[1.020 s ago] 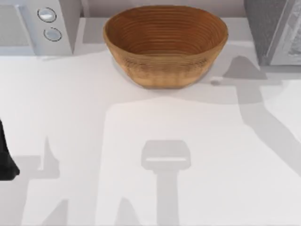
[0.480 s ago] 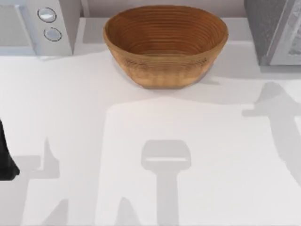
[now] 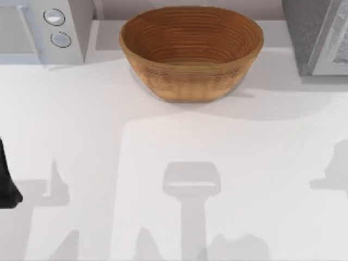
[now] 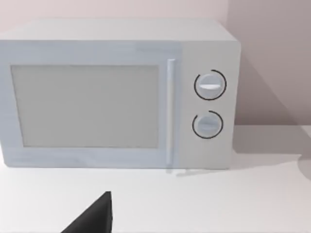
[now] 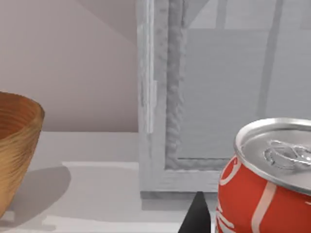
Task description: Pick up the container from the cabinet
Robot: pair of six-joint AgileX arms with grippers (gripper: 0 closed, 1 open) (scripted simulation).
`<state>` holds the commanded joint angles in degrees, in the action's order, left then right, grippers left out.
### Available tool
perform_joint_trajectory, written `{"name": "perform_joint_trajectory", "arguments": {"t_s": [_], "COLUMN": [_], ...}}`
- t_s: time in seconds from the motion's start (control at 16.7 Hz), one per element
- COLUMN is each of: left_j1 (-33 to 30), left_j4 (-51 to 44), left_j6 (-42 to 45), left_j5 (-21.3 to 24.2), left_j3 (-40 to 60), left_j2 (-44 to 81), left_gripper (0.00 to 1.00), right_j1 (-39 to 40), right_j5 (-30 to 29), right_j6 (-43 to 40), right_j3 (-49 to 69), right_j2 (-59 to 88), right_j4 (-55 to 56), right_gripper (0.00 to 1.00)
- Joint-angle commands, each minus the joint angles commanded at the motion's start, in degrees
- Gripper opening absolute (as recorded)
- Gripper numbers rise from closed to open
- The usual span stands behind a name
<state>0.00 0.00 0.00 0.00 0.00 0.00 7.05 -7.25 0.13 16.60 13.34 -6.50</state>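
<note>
Two grippers: our left gripper [image 4: 92, 218] faces the microwave [image 4: 116, 94]; our right gripper [image 5: 198, 221] is beside the can [image 5: 265, 184]. Clamped or apart, we cannot tell.
Can: glossy red cylinder, silver lid with pull tab, close before the cabinet [image 5: 218, 97].
Cabinet: grey, rough-textured, worktop's [image 3: 163, 163] far right corner.
Bowl [image 3: 190, 51]: round ribbed wood, far edge, middle.
Microwave: smooth pale box, two round dials, far left corner.

Left arm [image 3: 6, 179] parked at table's left edge — dark right tool fingertip [image 5: 197, 216] in right wrist view.
</note>
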Motion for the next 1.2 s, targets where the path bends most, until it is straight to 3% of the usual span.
{"name": "perform_joint_trajectory", "arguments": {"t_s": [0.3,0.72,0.96,1.2], "left_j1": [0.00,0.00,0.00,0.00], "left_j4": [0.00,0.00,0.00,0.00], "left_j6": [0.00,0.00,0.00,0.00], "left_j5": [0.00,0.00,0.00,0.00], "left_j3": [0.00,0.00,0.00,0.00], "left_j2": [0.00,0.00,0.00,0.00], "left_gripper": [1.00,1.00,1.00,1.00], "right_j1": [-6.24,-6.88,-8.13,-11.53], "right_j5": [6.42,7.19,10.39,18.23], "right_j6": [-0.11,-0.04,-0.01,0.27], "right_j3": [-14.93,-16.69,-15.65,-12.54], "right_j2": [-11.82,-13.03,-7.61,5.58], "right_j4": [5.75,6.36,9.97,19.52], "right_gripper": [0.00,0.00,0.00,0.00]}}
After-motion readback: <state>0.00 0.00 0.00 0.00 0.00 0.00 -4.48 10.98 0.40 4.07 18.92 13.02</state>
